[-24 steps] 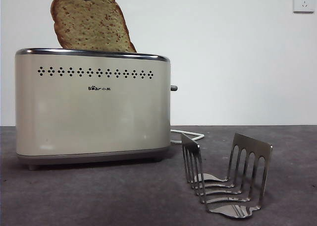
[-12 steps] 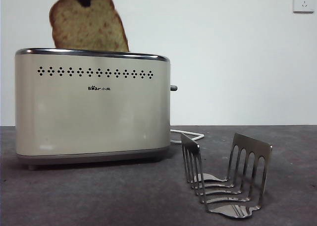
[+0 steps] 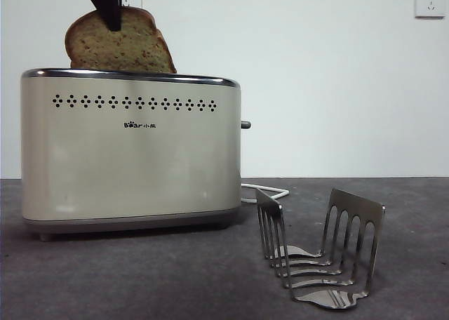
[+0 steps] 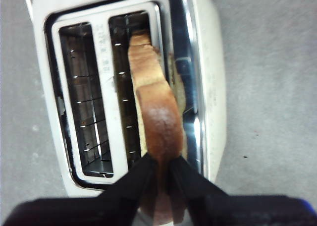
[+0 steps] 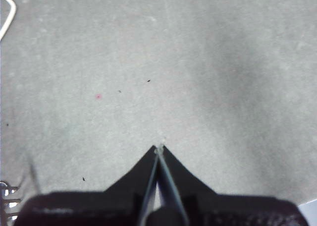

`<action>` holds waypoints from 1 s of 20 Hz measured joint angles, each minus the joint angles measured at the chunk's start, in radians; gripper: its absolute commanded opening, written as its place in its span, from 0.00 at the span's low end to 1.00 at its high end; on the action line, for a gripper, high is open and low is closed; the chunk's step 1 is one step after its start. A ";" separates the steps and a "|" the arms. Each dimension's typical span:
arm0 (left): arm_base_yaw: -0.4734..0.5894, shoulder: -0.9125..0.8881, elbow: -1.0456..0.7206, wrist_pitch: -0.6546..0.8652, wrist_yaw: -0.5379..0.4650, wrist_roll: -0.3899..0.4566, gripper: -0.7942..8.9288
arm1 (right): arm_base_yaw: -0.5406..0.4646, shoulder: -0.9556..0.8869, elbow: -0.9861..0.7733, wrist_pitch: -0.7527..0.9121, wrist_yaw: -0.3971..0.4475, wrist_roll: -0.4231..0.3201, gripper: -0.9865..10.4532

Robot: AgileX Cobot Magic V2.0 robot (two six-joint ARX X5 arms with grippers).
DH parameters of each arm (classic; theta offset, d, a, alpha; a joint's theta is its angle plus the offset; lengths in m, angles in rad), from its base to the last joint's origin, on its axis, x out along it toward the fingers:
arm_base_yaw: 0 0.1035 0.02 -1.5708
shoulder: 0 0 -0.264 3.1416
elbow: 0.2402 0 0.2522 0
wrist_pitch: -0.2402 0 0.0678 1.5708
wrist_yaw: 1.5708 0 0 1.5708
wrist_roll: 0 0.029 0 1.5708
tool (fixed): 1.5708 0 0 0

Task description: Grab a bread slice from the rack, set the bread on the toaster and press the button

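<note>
The slice of bread [image 3: 119, 45] stands upright, its lower part sunk into a slot of the cream toaster [image 3: 131, 151]. My left gripper [image 3: 109, 11] comes down from above and is shut on the bread's top crust. In the left wrist view the gripper [image 4: 161, 164] pinches the brown crust of the bread [image 4: 153, 102], which sits in the slot nearer the chrome rim of the toaster [image 4: 208, 87]. The dark button [image 3: 245, 125] sticks out of the toaster's right side. The steel rack [image 3: 319, 246] stands empty at the front right. My right gripper [image 5: 159, 149] is shut and empty above bare table.
A white cable [image 3: 270, 191] runs from behind the toaster across the dark table; it also shows in the right wrist view [image 5: 7, 13]. A wall socket [image 3: 429, 1] sits at the top right. A corner of the rack [image 5: 7, 198] shows in the right wrist view.
My left gripper has lowered the bread further into the toaster slot and shifted slightly left; less of the slice shows above the rim.
</note>
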 measured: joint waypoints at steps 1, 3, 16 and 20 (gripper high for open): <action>0.000 0.003 0.000 0.003 0.000 0.000 0.07 | 0.000 0.000 0.000 0.000 -0.003 0.000 0.09; 0.000 0.003 0.000 0.003 0.002 0.000 0.07 | 0.000 0.000 0.000 0.001 -0.003 0.000 0.09; 0.005 0.040 -0.003 0.101 -0.007 -0.025 0.08 | 0.000 0.000 0.000 0.013 -0.003 0.000 0.09; 0.008 0.052 -0.003 0.123 -0.017 -0.029 0.19 | 0.000 0.000 0.000 0.014 -0.003 0.000 0.09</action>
